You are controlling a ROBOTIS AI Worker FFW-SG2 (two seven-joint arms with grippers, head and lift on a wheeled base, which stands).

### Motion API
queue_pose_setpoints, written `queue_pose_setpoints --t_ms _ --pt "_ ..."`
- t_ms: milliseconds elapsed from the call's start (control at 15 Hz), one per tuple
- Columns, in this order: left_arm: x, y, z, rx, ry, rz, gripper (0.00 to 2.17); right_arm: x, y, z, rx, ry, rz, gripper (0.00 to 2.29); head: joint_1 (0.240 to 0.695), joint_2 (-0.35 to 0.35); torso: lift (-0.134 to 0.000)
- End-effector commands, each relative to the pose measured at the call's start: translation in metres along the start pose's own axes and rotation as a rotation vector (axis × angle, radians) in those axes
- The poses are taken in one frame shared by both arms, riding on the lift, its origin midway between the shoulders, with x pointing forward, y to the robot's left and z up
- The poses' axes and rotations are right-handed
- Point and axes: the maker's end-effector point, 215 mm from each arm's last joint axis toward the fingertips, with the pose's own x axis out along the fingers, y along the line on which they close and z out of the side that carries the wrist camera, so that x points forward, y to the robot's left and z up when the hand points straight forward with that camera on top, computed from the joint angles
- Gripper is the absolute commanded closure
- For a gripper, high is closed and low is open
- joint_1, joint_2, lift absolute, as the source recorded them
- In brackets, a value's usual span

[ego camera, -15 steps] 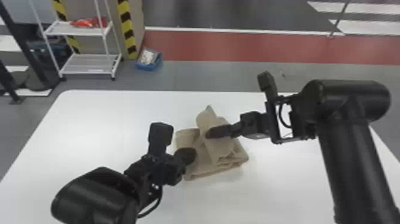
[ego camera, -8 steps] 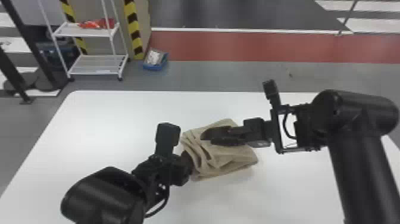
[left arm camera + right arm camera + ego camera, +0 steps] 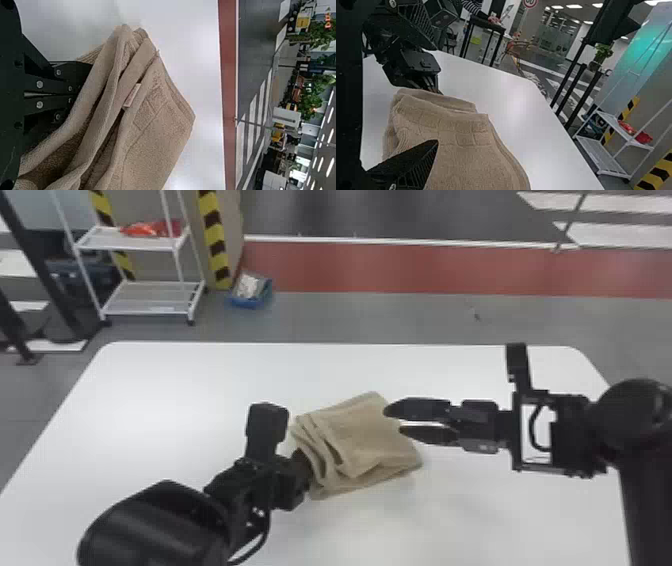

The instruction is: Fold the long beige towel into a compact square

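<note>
Noted left arm entering from head view's bottom edge, with left gripper angled forward and rightward into folds at left side of beige towel. It is closed, buried in cloth. Logged right arm rising at lower right, then bent to aim right gripper leftward, open, over towel's right side. Cannot confirm contact there.

Found towel between left and right edges of white table, well in from far edge. Could not see near table edge, cut off below. In left wrist view, also lost part of towel beyond border.

Observed thick, matte terry: bunched in rounded ridges beside left gripper, flatter and layered toward right, with ribbed bands, block pattern and small pale tag.
</note>
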Motion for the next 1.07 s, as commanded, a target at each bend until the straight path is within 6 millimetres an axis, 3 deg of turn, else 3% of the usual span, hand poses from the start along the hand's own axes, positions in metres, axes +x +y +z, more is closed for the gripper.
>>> queue_pose_setpoints --t_ms 0,67,133,200,333,533,733,867,1000 --pt "-0.011 0.002 0.021 0.001 -0.052 0.008 0.58 -0.04 -0.015 -0.001 0.003 -0.037 -0.026 0.05 0.695 -0.086 -0.124" --pt "-0.016 0.006 0.027 -0.002 -0.067 0.013 0.17 -0.052 -0.02 -0.005 -0.003 -0.038 -0.046 0.05 0.695 -0.099 -0.124" --pt "-0.021 0.013 0.028 -0.009 -0.075 0.024 0.1 -0.061 -0.022 -0.009 -0.003 -0.045 -0.047 0.05 0.695 -0.115 -0.124" --pt "-0.026 0.013 0.037 -0.009 -0.096 0.024 0.09 -0.072 -0.025 -0.012 0.008 -0.057 -0.042 0.05 0.695 -0.138 -0.124" --pt "-0.034 0.024 0.033 -0.021 -0.1 0.042 0.1 -0.081 -0.02 -0.019 0.031 -0.081 0.005 0.14 0.695 -0.15 -0.124" --pt "-0.043 0.029 0.034 -0.03 -0.122 0.055 0.1 -0.092 -0.017 -0.044 0.016 -0.082 -0.011 0.22 0.695 -0.151 -0.124" --pt "-0.057 0.06 0.039 -0.024 -0.142 0.109 0.1 -0.103 -0.017 -0.056 0.014 -0.09 -0.018 0.22 0.695 -0.146 -0.124" --pt "-0.072 0.098 0.046 -0.043 -0.179 0.173 0.1 -0.114 -0.011 -0.059 0.013 -0.11 0.008 0.22 0.695 -0.126 -0.124" --pt "-0.097 0.142 0.071 -0.054 -0.281 0.257 0.1 -0.119 0.0 -0.065 -0.004 -0.111 0.032 0.41 0.695 -0.099 -0.124"
